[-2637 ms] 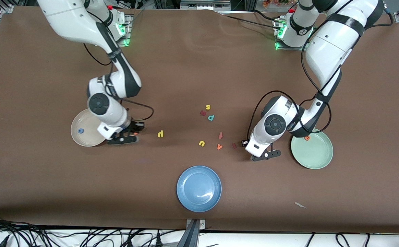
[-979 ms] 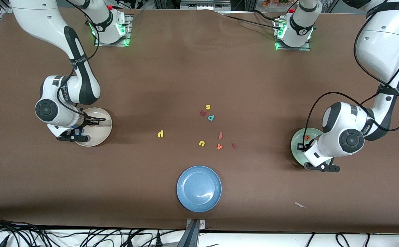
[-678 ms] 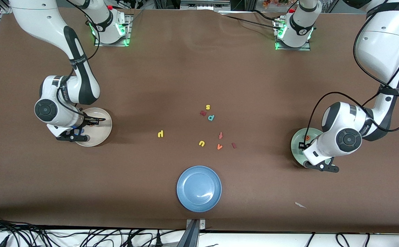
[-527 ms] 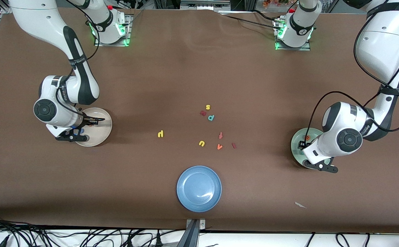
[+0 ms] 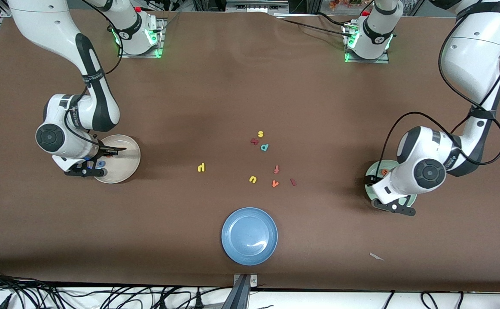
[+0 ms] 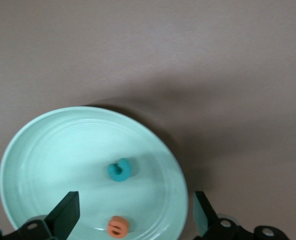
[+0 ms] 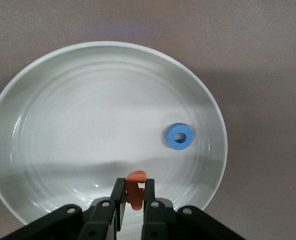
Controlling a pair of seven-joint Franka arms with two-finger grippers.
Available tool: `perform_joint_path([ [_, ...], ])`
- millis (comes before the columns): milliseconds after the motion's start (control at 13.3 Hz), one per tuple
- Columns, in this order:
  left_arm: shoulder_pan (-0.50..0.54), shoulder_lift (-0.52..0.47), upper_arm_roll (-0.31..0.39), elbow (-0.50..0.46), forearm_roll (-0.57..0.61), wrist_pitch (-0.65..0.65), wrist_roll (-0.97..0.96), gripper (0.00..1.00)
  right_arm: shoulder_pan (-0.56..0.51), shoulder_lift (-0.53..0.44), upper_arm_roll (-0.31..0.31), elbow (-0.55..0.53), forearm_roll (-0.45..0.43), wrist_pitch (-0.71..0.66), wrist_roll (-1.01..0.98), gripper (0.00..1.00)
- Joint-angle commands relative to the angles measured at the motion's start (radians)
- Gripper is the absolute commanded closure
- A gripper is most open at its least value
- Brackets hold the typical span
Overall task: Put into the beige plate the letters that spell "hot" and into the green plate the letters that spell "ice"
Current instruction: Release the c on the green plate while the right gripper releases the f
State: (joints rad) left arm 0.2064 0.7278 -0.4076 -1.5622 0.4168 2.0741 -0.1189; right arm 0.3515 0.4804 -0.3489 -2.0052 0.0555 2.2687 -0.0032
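Over the round cream-beige plate [image 7: 48, 90] our right gripper [image 7: 133, 199] pinches the orange foam t [image 7: 136, 192] beside the landed blue foam ring o [image 7: 179, 136]. Our left gripper [image 6: 133, 220] gapes empty above the mint-green plate [image 6: 33, 150], teal c [image 6: 121, 170] and orange e [image 6: 118, 226] delivered. The yellow h [image 5: 201, 167] and dark red i [image 5: 293, 182] lie mid-table.

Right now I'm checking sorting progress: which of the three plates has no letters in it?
The blue plate, nearest the front camera, is bare. The beige plate holds a blue o; the green plate holds a teal c and orange e.

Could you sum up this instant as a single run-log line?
left claw: open over green plate, teal c and orange e in it | right claw: shut on orange t over beige plate
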Motion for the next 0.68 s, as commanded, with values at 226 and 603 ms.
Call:
perform_joint_path([
  [226, -0.099, -0.028, 0.006, -0.016, 0.002, -0.008, -0.180, 0.00, -0.006, -0.014, 0.001, -0.015, 0.011, -0.003, -0.021, 0.92],
  [603, -0.166, -0.024, 0.006, -0.013, -0.059, -0.006, -0.269, 0.00, -0.006, -0.013, -0.002, -0.015, 0.011, -0.003, -0.027, 0.92],
])
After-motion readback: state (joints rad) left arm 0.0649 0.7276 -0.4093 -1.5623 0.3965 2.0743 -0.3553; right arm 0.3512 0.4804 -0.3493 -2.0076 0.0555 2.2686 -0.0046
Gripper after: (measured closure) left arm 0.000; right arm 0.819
